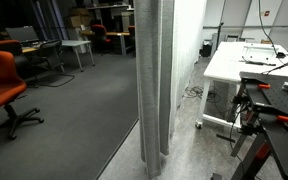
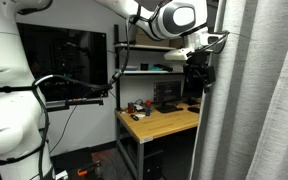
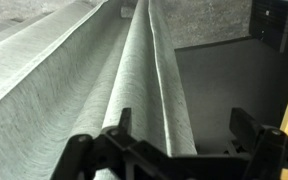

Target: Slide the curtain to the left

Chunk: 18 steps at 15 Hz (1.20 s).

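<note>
The curtain [image 1: 155,80] hangs as a tall, light grey pleated column from top to floor. It fills the right side of an exterior view [image 2: 254,100]. My gripper [image 2: 198,68] is held high, right at the curtain's edge. In the wrist view the gripper [image 3: 182,128] is open, both dark fingers spread wide. A rounded fold of the curtain [image 3: 144,80] runs between them, close to one finger. I cannot tell if it touches. The gripper does not show in the exterior view that has the office chairs.
A white table [image 1: 246,70] with cables stands beside the curtain, with a black clamp stand [image 1: 259,110] in front. An orange chair [image 1: 4,85] is on the grey carpet. A wooden workbench [image 2: 164,122] and a dark monitor [image 2: 64,55] sit behind my arm.
</note>
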Each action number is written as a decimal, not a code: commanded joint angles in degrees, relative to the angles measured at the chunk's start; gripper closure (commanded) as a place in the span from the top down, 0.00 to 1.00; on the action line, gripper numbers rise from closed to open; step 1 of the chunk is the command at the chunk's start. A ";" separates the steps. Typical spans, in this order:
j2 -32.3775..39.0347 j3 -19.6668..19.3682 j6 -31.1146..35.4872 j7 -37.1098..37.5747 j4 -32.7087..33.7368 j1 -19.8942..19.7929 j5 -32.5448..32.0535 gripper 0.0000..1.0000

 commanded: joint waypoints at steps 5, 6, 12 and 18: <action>-1.43 -0.11 12.85 0.64 -3.88 -0.72 0.18 1.00; -1.41 -0.23 14.98 0.00 -4.31 -0.74 0.48 1.00; -0.57 -0.66 27.42 -0.41 -5.70 -1.02 1.03 1.00; -0.65 -0.60 31.04 -0.10 -6.66 -1.25 0.69 1.00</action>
